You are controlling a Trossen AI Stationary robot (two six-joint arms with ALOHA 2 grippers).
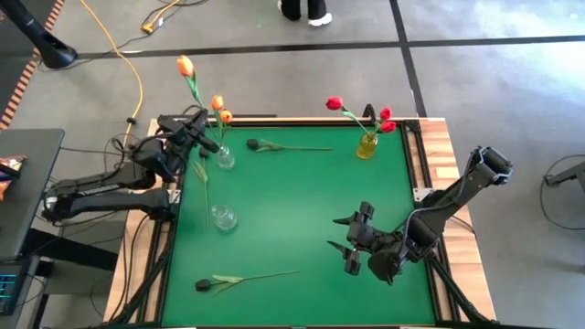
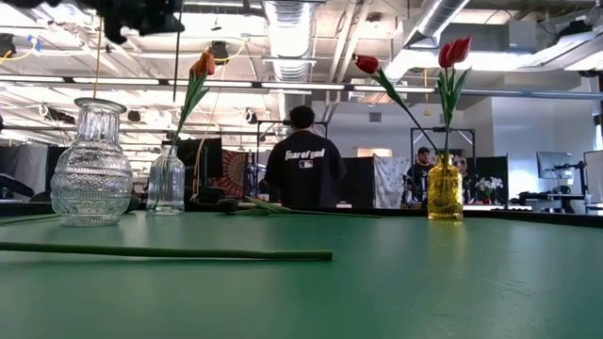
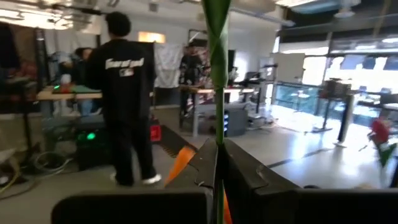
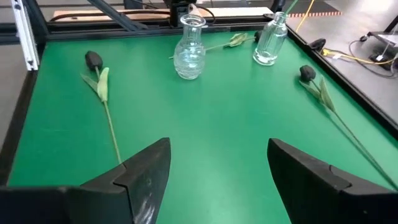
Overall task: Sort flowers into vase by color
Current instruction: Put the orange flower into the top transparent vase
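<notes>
Even overhead lighting, bright ceiling strips (image 2: 283,24) glaring in low view. Soft shadows on green worktop (image 1: 292,228). Left wrist view motion-blurred; near stem (image 3: 217,93) out of focus.

My green-topped table (image 1: 302,219), two clear glass vases (image 1: 224,217), a yellow vase (image 1: 366,146), three dark tulips lying flat (image 1: 242,279).

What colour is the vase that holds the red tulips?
Yellow. The vase with the red tulips shows best in the low view.
</notes>
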